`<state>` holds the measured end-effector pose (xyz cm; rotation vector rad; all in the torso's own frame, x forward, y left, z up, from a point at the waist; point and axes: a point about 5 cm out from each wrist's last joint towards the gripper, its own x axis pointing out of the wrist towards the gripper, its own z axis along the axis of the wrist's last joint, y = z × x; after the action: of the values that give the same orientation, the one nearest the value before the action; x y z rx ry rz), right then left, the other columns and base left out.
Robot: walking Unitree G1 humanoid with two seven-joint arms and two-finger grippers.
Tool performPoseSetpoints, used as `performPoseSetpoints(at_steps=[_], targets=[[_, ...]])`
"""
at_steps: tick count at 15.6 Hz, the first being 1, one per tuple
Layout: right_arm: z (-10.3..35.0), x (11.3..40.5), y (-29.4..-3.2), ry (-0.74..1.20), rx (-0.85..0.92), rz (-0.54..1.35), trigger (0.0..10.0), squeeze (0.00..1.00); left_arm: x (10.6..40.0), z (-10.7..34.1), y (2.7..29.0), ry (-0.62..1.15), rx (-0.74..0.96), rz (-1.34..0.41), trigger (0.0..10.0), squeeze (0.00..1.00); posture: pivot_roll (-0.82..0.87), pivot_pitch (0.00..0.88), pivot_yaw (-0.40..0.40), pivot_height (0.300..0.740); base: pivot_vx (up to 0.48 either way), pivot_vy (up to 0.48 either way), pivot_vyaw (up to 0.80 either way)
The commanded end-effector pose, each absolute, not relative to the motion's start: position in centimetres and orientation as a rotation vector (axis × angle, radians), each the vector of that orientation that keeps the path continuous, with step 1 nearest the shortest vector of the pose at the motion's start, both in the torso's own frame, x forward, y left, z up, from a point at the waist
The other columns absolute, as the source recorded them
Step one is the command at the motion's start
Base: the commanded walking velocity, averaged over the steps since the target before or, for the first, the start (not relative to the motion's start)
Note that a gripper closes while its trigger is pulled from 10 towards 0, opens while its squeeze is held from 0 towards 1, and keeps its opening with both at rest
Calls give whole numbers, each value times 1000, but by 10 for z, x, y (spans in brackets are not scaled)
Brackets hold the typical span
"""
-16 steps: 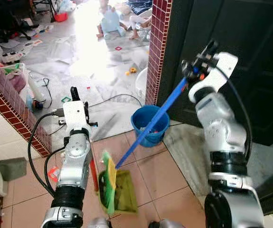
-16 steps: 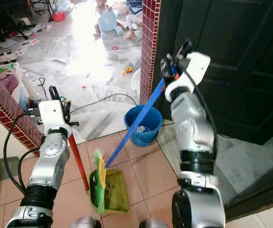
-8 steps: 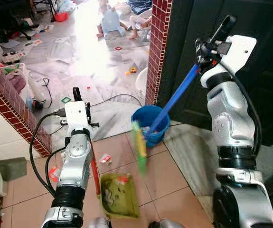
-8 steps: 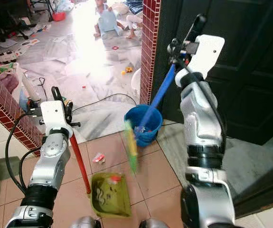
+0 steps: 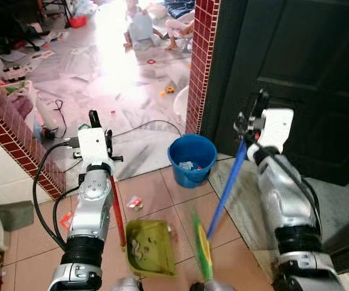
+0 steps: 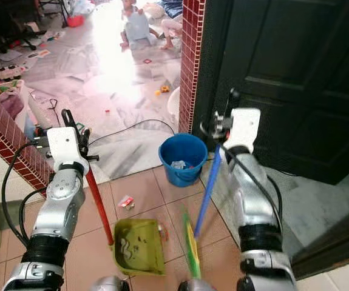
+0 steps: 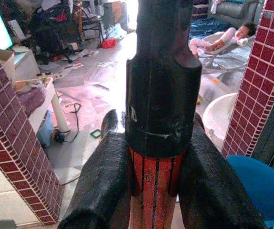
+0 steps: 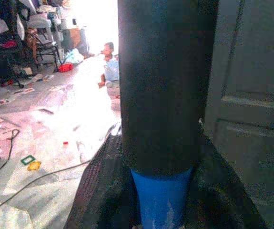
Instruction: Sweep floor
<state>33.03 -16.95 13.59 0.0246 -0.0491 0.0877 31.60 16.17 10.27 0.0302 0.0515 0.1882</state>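
A green dustpan (image 5: 149, 247) lies on the orange tiles with bits of litter inside it. Its red handle (image 5: 118, 212) rises to my left gripper (image 5: 96, 124), whose fingers (image 7: 103, 181) are shut on the red and black shaft. My right gripper (image 5: 249, 118) is shut on the black grip of a blue broom handle (image 5: 226, 191). The blurred green broom head (image 5: 201, 251) is low over the tiles, just right of the dustpan. A paper scrap (image 5: 134, 202) lies on the tile above the pan.
A blue bucket (image 5: 191, 159) with rubbish stands at the foot of a red brick pillar (image 5: 201, 60). A dark door (image 5: 301, 73) is on the right, a low brick wall (image 5: 16, 127) on the left. A cable (image 5: 144, 126) crosses the littered grey floor; people (image 5: 141, 27) sit far back.
The broom head left the dustpan, swung up towards the bucket, then came down to the tiles right of the pan. My right arm has dropped lower. The dustpan has stayed put.
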Motion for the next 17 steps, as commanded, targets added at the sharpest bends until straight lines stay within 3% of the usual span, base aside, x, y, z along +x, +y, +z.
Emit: performPoseSetpoints(at_steps=[1, 7, 12, 17], targets=[[147, 331, -163, -116, 29, 99, 10000, 0, 320, 115, 163, 10, 55, 189, 10000, 0, -111, 0, 33, 740, 0, 0, 0], [146, 332, -152, -112, 21, 113, 10000, 0, 331, 106, 163, 22, 193, 186, 10000, 0, -118, 0, 23, 740, 0, 0, 0], [156, 331, -140, -135, 29, 142, 10000, 0, 352, 104, 138, 26, 137, 144, 10000, 0, -173, 20, 14, 740, 0, 0, 0], [159, 330, -137, -130, 33, 142, 10000, 0, 350, 86, 116, 73, 168, 117, 10000, 0, -208, 55, 11, 740, 0, 0, 0]])
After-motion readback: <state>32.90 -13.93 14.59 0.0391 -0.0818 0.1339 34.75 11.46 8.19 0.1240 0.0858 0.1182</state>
